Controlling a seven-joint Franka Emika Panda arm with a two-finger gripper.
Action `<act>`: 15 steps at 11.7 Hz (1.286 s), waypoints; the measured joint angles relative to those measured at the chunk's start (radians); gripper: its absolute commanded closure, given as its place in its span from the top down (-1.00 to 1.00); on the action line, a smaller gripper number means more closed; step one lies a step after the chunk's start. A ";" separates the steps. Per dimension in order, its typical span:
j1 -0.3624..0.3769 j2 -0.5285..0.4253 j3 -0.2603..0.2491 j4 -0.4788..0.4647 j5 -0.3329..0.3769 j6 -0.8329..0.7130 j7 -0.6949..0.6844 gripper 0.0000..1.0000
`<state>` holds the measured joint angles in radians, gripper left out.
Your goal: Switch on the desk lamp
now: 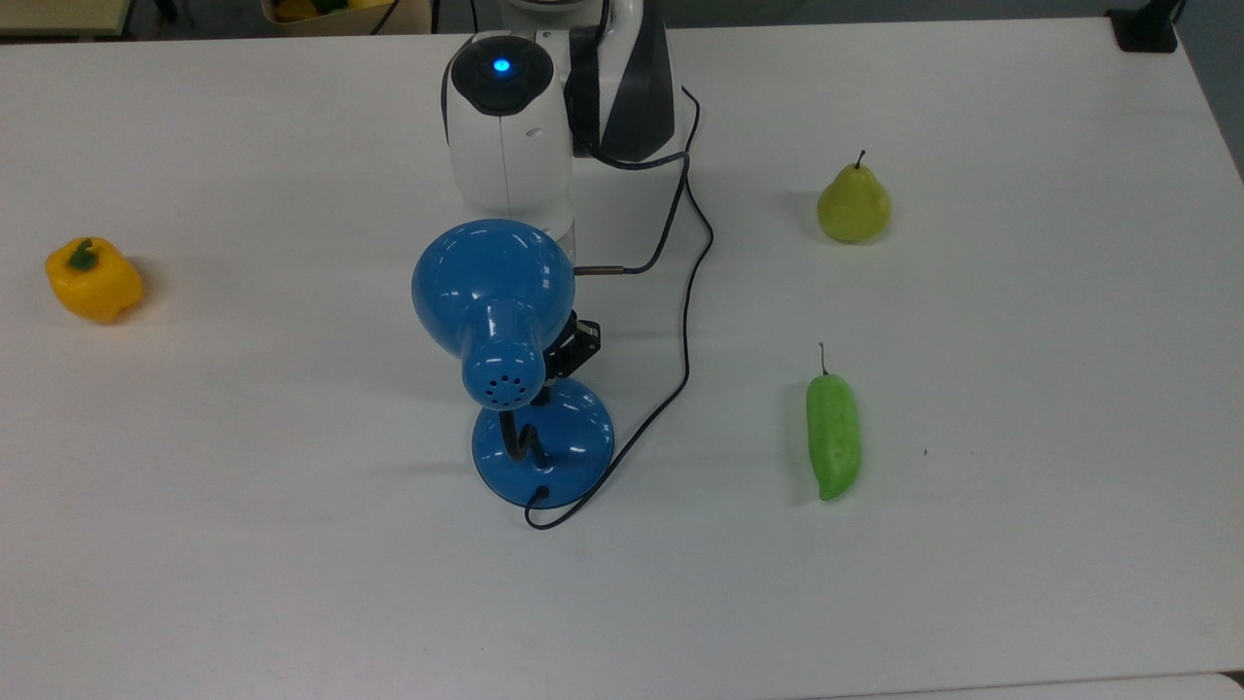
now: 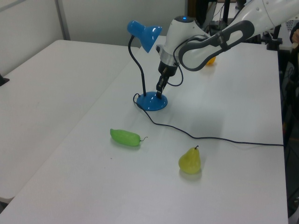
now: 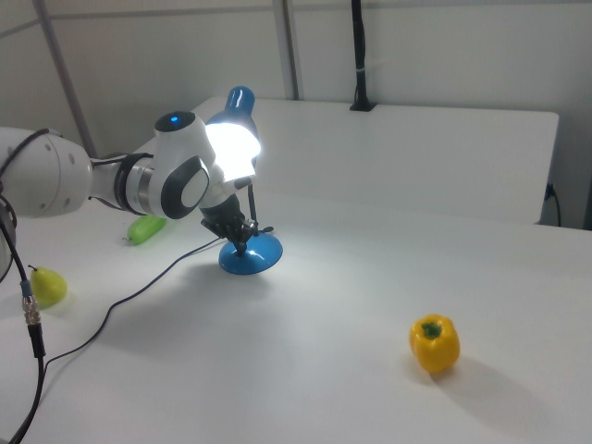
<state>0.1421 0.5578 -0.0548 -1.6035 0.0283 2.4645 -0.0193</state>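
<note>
On the white table (image 1: 972, 583) we see the desk lamp (image 1: 496, 321) standing near the middle, its shade glowing in the right view; the gripper (image 2: 160, 92) presses down on the round base (image 2: 152, 101), and its fingers are together; a pear (image 1: 853, 202), a green pepper (image 1: 833, 436) and a yellow pepper (image 1: 93, 279) lie well apart.

The desk lamp (image 1: 493, 292) is glossy blue, the table (image 1: 1020, 389) matt white, the arm (image 1: 505, 126) smooth plastic.
</note>
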 measured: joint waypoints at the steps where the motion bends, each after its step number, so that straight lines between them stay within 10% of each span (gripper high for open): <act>1: 0.001 0.010 0.000 0.013 -0.017 0.000 0.012 -1.00; 9: 0.003 -0.010 -0.004 0.026 -0.034 0.000 0.025 -1.00; 15: -0.018 -0.308 -0.008 -0.119 -0.031 -0.287 0.043 -1.00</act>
<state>0.1240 0.2496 -0.0625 -1.7220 -0.0024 2.1772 0.0235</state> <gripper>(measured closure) 0.991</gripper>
